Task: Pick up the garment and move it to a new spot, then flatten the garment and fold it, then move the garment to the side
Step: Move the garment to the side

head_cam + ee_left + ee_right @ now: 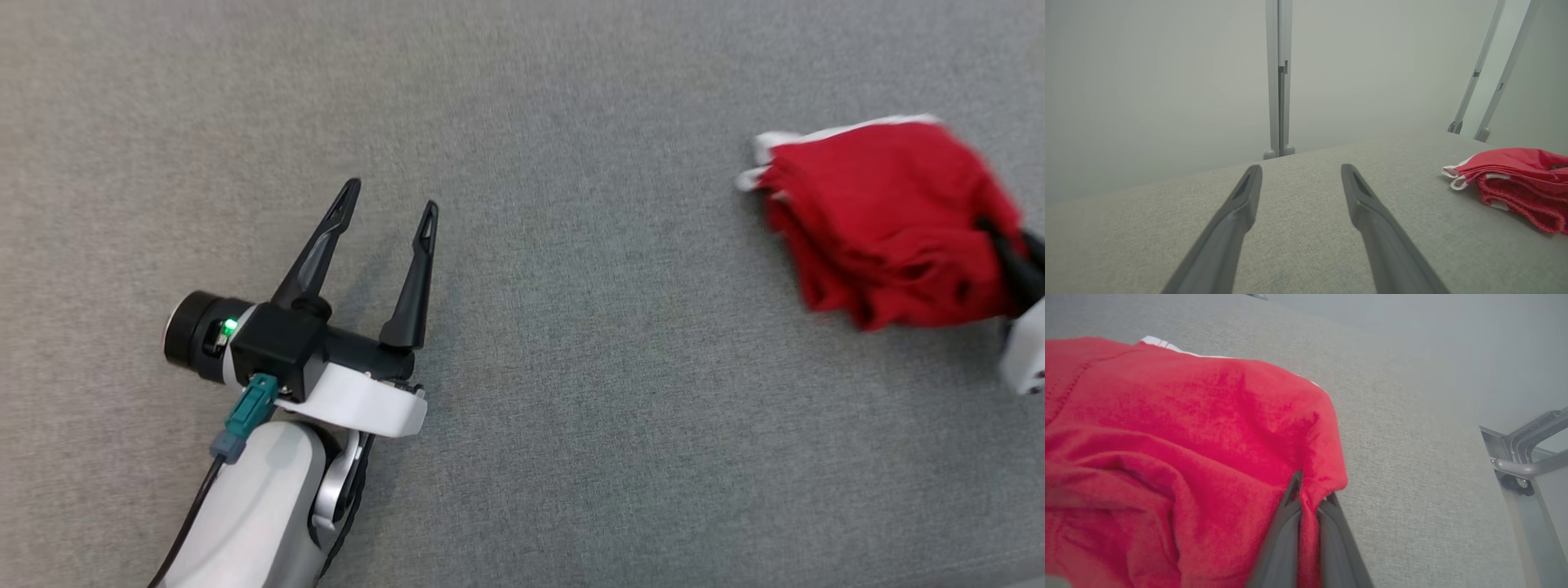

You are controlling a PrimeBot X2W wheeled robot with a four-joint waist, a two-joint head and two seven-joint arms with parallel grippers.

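The garment point(886, 220) is red with white trim, folded into a thick bundle at the far right of the grey table. It also lies at the right edge of the left wrist view as the garment point(1515, 179). My right gripper point(1309, 492) is shut on the garment point(1188, 449), pinching a fold of red cloth at its near right edge; in the head view its dark fingers point(1012, 261) reach into the bundle from the right. My left gripper point(390, 204) rests open at the lower left, well apart from the cloth, nothing between its fingers point(1237, 212).
The grey fabric-covered table point(571, 327) stretches between the two arms. Grey metal frame posts point(1278, 81) stand beyond its far edge, and a frame bracket point(1527, 457) sits off its right edge.
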